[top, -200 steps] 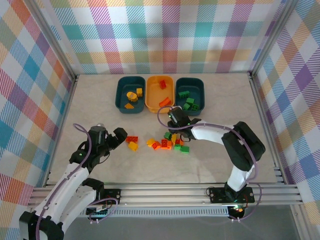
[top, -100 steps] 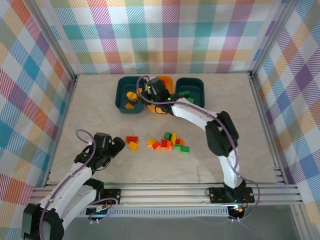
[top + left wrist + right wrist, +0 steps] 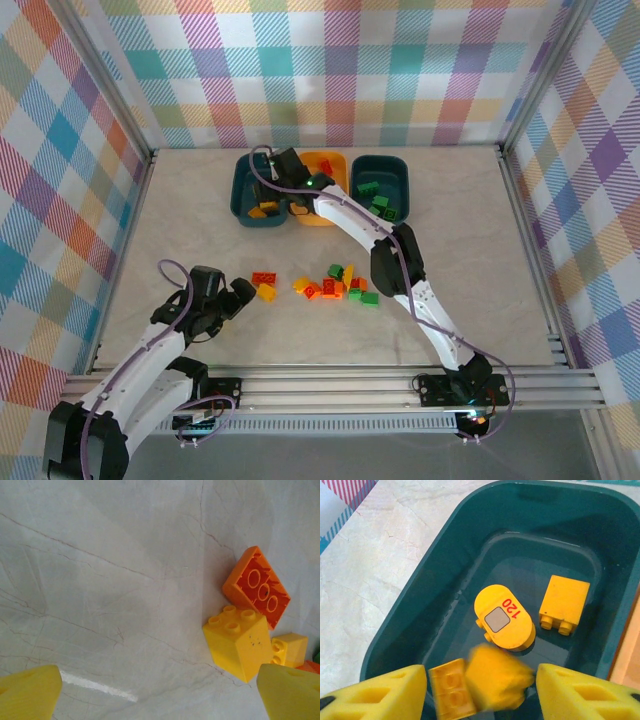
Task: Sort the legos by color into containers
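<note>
My right claw (image 3: pixel 480 686) is open over the teal tub (image 3: pixel 405 610), a blurred yellow brick (image 3: pixel 497 677) between its fingers (image 3: pixel 375 695). Left claw (image 3: pixel 160 695) open too.

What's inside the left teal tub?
All yellow: a rounded piece marked 120, a square brick, a flat plate, a blurred brick. Pads of the right gripper cover the near corners.

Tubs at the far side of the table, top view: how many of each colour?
Teal tubs: 2, left tub and right tub
Orange tub: 1
Total: 3
</note>
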You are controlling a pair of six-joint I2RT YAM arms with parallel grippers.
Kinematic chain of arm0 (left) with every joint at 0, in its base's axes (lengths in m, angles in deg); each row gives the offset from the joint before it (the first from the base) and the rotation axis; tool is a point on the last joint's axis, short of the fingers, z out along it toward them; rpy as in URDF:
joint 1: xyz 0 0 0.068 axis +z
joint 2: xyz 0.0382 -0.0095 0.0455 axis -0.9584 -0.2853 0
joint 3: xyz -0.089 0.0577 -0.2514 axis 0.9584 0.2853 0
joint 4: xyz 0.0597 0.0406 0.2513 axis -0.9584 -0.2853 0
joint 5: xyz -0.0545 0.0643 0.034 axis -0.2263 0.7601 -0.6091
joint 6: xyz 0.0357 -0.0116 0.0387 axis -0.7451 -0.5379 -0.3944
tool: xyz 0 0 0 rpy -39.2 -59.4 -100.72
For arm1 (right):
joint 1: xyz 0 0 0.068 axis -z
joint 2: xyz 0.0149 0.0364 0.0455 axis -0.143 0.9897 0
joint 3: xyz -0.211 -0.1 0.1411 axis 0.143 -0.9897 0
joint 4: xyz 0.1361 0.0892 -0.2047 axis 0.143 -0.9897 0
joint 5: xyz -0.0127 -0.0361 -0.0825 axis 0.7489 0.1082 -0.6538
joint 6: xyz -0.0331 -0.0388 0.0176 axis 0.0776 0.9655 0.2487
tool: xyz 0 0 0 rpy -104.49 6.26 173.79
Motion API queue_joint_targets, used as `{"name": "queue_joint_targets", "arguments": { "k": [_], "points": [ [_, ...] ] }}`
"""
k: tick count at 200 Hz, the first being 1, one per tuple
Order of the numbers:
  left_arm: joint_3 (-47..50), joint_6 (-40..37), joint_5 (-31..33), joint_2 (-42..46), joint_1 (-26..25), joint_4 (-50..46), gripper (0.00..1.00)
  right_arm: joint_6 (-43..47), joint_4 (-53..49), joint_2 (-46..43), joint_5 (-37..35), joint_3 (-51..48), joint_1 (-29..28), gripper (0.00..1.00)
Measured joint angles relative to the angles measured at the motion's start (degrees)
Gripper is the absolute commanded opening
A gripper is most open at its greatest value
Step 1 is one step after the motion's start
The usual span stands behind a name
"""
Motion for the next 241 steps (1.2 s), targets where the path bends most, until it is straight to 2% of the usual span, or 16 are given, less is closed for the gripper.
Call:
{"name": "queue_joint_targets", "arguments": {
  "k": [15, 26, 48, 71, 97, 127, 143, 210, 227, 241],
  "points": [
    [-0.4, -0.5, -0.2, -0.5, 0.0, -0.1, 1.0, 0.3, -1.0, -0.5, 0.0, -0.1, -0.1, 0.62],
    [-1.3, -0.7, 0.2, -0.9, 0.0, -0.9, 1.0, 0.9, -0.3, -2.9, -0.3, -3.9, -0.3, 0.61],
    [-3.6, -0.1, 3.2, -0.4, 0.1, -3.1, 1.0, 2.6, 1.8, -12.5, -0.8, -19.0, -1.5, 0.61],
    [-4.6, 2.6, 7.0, 1.9, 2.0, -5.8, 1.0, 5.2, 5.9, -24.7, -1.8, -37.0, -5.3, 0.63],
    [-4.5, 6.2, 7.8, 4.2, 7.3, -8.3, 1.0, 8.5, 8.1, -30.6, -1.2, -46.8, -10.8, 0.73],
    [-1.9, 10.5, 3.1, 6.3, 16.0, -7.2, 1.0, 13.0, 8.3, -29.4, 0.0, -49.7, -15.3, 0.81],
    [0.5, 12.7, 0.1, 8.3, 18.8, -5.7, 1.0, 14.5, 8.5, -27.7, 0.3, -49.6, -16.2, 0.83],
    [1.8, 14.4, -5.6, 12.6, 19.6, -5.7, 1.0, 18.5, 6.8, -17.5, -0.4, -42.2, -16.3, 0.83],
    [1.8, 14.2, -6.1, 13.2, 19.6, -5.9, 1.0, 18.9, 6.6, -16.4, -0.8, -40.5, -16.3, 0.8],
    [1.8, 13.9, -6.5, 13.6, 19.7, -6.0, 1.0, 19.4, 6.4, -15.8, -1.6, -39.5, -16.2, 0.73]
  ]
}}
